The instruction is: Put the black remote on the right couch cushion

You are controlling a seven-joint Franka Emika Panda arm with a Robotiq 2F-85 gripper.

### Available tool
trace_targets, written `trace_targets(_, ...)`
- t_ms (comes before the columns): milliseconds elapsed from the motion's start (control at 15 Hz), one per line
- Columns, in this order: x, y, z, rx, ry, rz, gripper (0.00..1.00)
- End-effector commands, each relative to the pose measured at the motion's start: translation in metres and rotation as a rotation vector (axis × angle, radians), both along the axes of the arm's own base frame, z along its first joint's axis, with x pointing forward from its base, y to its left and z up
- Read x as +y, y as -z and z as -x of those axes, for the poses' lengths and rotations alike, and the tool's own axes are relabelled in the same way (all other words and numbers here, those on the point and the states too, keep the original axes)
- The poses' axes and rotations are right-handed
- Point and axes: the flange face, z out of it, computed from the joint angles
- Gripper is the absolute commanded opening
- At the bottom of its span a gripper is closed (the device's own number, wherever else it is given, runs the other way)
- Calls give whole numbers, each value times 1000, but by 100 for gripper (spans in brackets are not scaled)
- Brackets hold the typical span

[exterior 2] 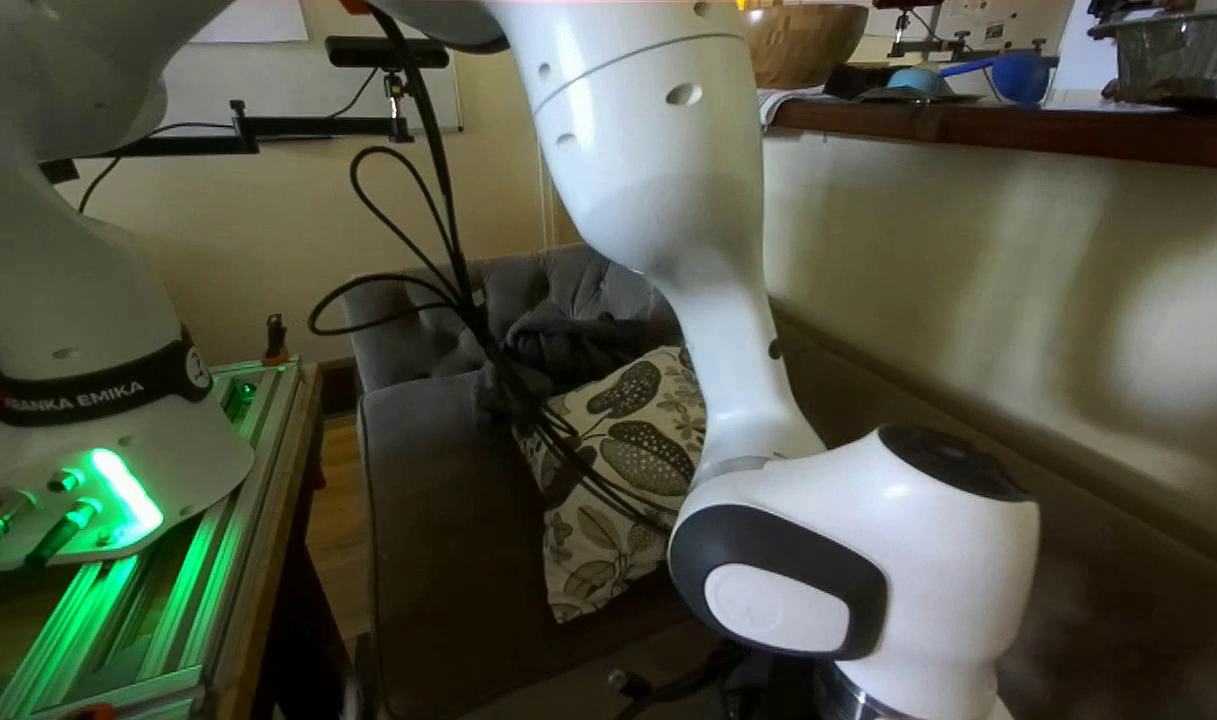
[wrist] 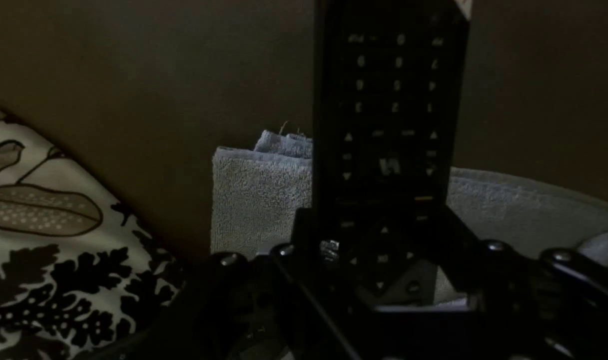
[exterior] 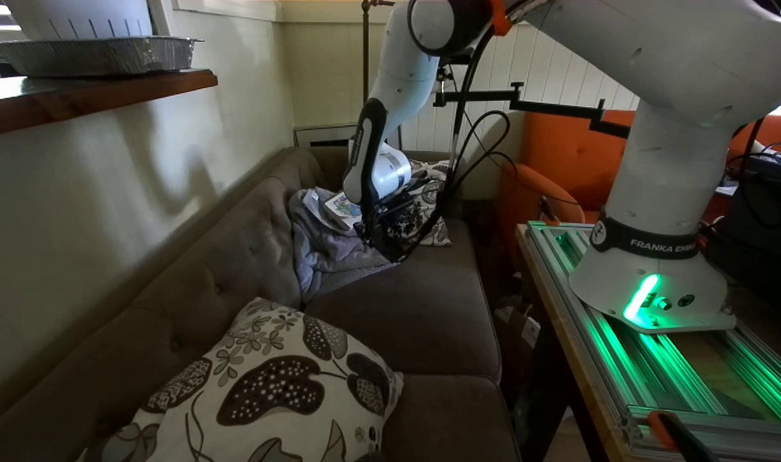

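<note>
Foil tray (exterior: 101, 58) on wooden ledge (exterior: 127, 96), far left in exterior view. Rightward, leaf-patterned throw pillow (exterior: 278, 385) leaning on tufted couch backrest (exterior: 230, 244). Then rumpled grey cloth (exterior: 316, 253). At cloth's right edge, low over grey-brown seat cushion (exterior: 406, 311), gripper (wrist: 376, 232); in wrist view, closed on both sides of black remote (wrist: 391, 120), button face in sight. Contact with cushion: cannot tell. Just right, behind gripper, second patterned pillow (exterior: 440, 234). Farther right, orange chair (exterior: 563, 160), then white robot base (exterior: 692, 276) with glowing green light (exterior: 640, 297).
</note>
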Motion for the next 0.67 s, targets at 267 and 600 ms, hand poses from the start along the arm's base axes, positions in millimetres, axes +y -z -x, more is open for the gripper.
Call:
trace_targets(267, -32, 15, 10, 8, 382, -105, 35)
trace_targets(600, -56, 44, 57, 17, 637, -144, 35)
